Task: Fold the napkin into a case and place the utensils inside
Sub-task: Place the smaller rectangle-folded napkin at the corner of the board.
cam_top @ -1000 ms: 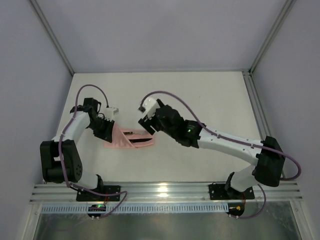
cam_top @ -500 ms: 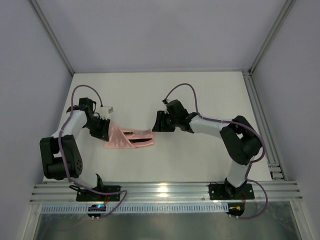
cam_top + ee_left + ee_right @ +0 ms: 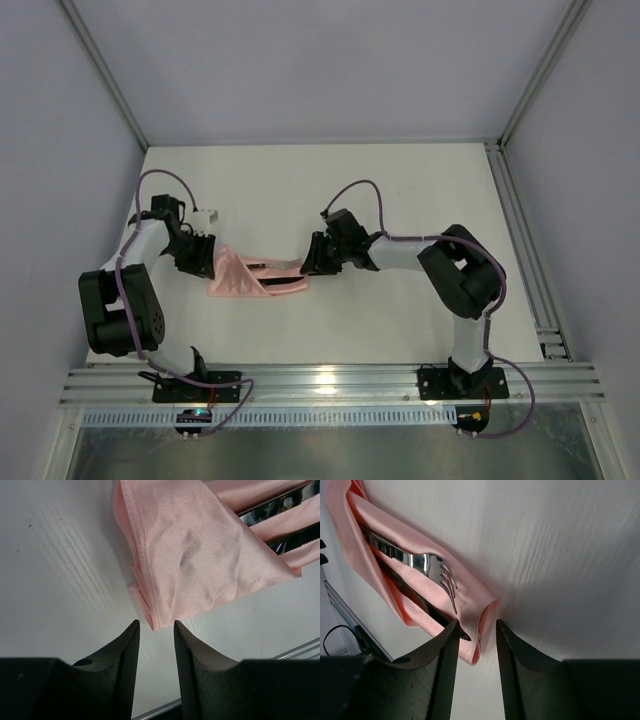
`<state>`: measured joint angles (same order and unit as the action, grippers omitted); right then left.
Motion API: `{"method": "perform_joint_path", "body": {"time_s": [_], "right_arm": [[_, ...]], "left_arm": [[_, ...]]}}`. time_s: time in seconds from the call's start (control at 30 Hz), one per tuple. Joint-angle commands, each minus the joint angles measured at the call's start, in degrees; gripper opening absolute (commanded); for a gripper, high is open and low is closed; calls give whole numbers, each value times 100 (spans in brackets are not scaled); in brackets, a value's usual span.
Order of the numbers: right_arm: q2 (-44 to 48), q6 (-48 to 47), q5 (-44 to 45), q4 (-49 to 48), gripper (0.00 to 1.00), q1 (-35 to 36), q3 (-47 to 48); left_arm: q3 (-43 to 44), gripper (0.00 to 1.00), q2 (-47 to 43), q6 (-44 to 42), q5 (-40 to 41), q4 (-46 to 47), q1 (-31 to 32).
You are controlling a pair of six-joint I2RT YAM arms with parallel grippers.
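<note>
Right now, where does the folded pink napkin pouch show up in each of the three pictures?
Top external: the case lies left of centre.
Left wrist: the case fills the upper right, its corner just ahead of the left fingers.
Right wrist: the case runs diagonally from upper left down to the right fingers.
Shared landmark: the utensils tucked into it.

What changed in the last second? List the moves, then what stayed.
The right gripper came down to the napkin and now sits at its right end. The left gripper slid left to the cloth's corner tip. The napkin and the fork inside lie as before.
</note>
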<state>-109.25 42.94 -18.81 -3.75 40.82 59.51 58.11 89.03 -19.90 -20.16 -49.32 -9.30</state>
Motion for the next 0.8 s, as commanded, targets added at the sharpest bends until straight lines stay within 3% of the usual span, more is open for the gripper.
{"method": "perform_joint_path", "body": {"time_s": [0.0, 0.17, 0.4, 0.53, 0.77], "right_arm": [[-228, 83, 149, 41, 35, 49, 368], [-667, 66, 71, 137, 26, 295, 1052], [-1519, 311, 105, 138, 20, 664, 2310], [-1906, 549, 140, 102, 20, 936, 2899], [-2654, 610, 70, 496, 24, 1201, 4174]], "left_arm": [[262, 36, -96, 100, -15, 230, -89], [298, 36, -237, 109, 4, 239, -414], [728, 35, -273, -154, -172, -60, -1503], [930, 35, -185, -418, -286, -332, -2206], [983, 35, -193, -743, -409, -648, -2752]]}}
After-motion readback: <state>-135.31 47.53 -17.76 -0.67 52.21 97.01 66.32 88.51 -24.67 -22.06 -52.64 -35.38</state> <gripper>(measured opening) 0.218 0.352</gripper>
